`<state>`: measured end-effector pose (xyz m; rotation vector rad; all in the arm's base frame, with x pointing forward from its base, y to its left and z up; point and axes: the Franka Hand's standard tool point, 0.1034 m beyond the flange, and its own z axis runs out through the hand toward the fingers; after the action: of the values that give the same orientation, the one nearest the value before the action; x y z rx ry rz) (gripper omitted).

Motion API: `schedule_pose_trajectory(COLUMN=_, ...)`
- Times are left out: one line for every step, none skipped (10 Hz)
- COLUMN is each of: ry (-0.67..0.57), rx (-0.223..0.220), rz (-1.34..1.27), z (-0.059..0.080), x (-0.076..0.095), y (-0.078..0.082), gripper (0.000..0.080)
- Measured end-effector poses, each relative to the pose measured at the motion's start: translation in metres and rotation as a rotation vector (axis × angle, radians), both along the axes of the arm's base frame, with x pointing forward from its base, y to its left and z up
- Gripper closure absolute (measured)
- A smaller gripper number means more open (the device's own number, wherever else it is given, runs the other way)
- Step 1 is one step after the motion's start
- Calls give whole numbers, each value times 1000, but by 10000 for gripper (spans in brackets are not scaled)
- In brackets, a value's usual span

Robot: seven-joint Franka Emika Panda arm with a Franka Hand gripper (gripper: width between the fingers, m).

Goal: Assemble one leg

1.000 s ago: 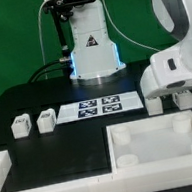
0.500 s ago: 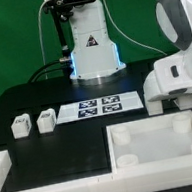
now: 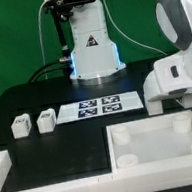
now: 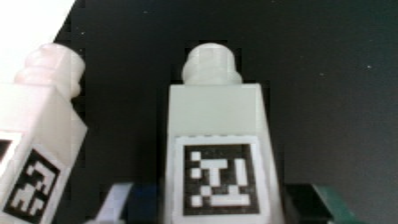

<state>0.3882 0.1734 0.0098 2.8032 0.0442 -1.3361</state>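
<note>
In the wrist view a white leg [image 4: 217, 120] with a black-and-white tag lies lengthwise between my fingers. My gripper [image 4: 222, 206] straddles its tagged end, with a finger [image 4: 128, 200] on each side and the dark pads closed against the leg. A second leg [image 4: 43, 120] lies just beside it. In the exterior view my gripper [image 3: 173, 101] is low over the table at the right, behind the tabletop, and these two legs show just under its hand. Two more legs [image 3: 20, 125] [image 3: 45, 120] stand at the left.
The large white tabletop [image 3: 121, 150] with corner holes lies in front at the right. The marker board [image 3: 98, 107] lies mid-table. A white L-shaped rail [image 3: 45, 165] runs along the front left. The robot base [image 3: 91, 49] stands at the back.
My gripper has come down toward the table at the right; the two legs, visible under the hand a second ago, still show just below it.
</note>
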Motion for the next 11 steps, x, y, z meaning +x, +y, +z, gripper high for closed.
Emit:
schedule_pose_trajectory(ry=0, rx=0, rz=0, z=0, x=0, y=0, gripper=509)
schedule_pose_trajectory(ry=0, rx=0, rz=0, z=0, x=0, y=0, gripper=509)
schedule_pose_trajectory(ry=0, rx=0, rz=0, z=0, x=0, y=0, gripper=509)
schedule_pose_trajectory(ry=-4, rx=12, rz=13, z=2, x=4, y=-3, gripper=509)
schedule_pose_trajectory(ry=-30, rx=32, rz=20, z=14, x=16, y=-10, gripper=509)
schedule_pose_trajectory(ry=-61, rx=48, rz=33, z=29, x=28, y=-17, gripper=509)
schedule_pose_trajectory(ry=-116, rx=79, rz=72, z=49, x=41, y=-23, gripper=509)
schedule_pose_trajectory(ry=-158, rx=107, rz=89, z=70, x=51, y=-29, gripper=509)
schedule_pose_trajectory(ry=-265, rx=124, rz=86, z=85, x=68, y=-33, gripper=509)
schedule_pose_trajectory(ry=-379, rx=132, rz=83, z=105, x=81, y=-38, gripper=509)
schedule_pose_trajectory(ry=-500, rx=136, rz=78, z=119, x=88, y=-42, gripper=509)
